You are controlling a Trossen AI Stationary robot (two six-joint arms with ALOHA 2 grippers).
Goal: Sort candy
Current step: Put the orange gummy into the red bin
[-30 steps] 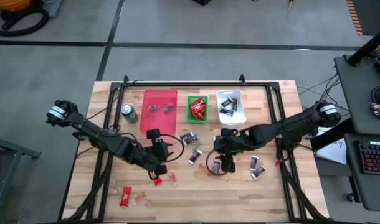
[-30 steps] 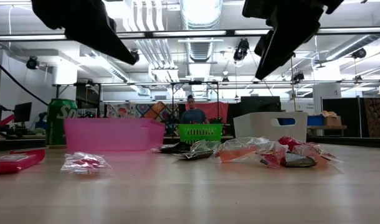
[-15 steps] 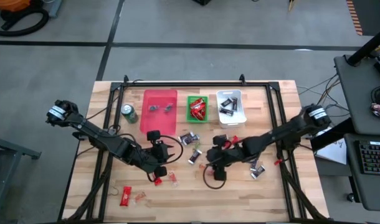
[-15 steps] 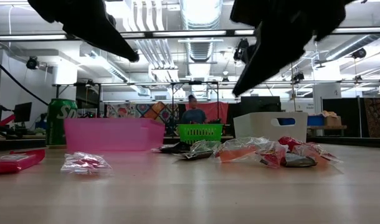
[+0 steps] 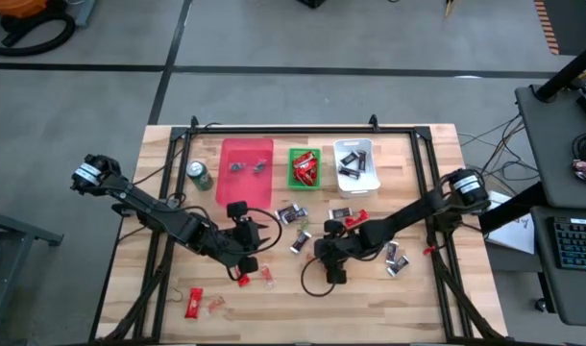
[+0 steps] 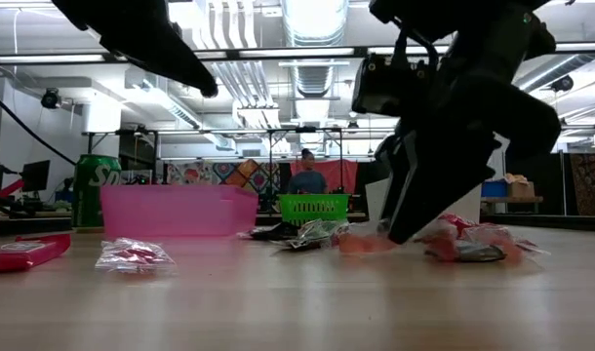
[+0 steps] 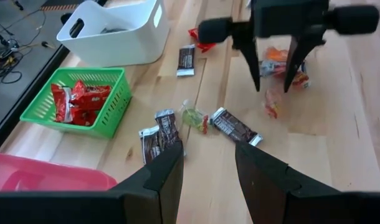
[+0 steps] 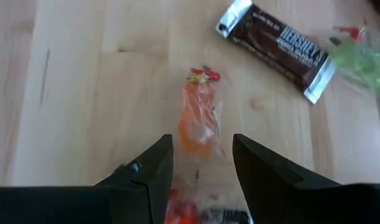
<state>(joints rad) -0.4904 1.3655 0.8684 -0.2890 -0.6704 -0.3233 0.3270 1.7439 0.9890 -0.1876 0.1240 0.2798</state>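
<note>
right hand (image 8: 199, 171): fingers apart, low over orange candy (image 8: 198, 124) on the surface (image 5: 418, 298), near side of green basket (image 5: 305, 166) | left hand (image 7: 207, 168): fingers apart, empty, raised, basket's left-near side

white bin (image 7: 118, 31) in full view, dark-wrapped candies visible inside
</note>
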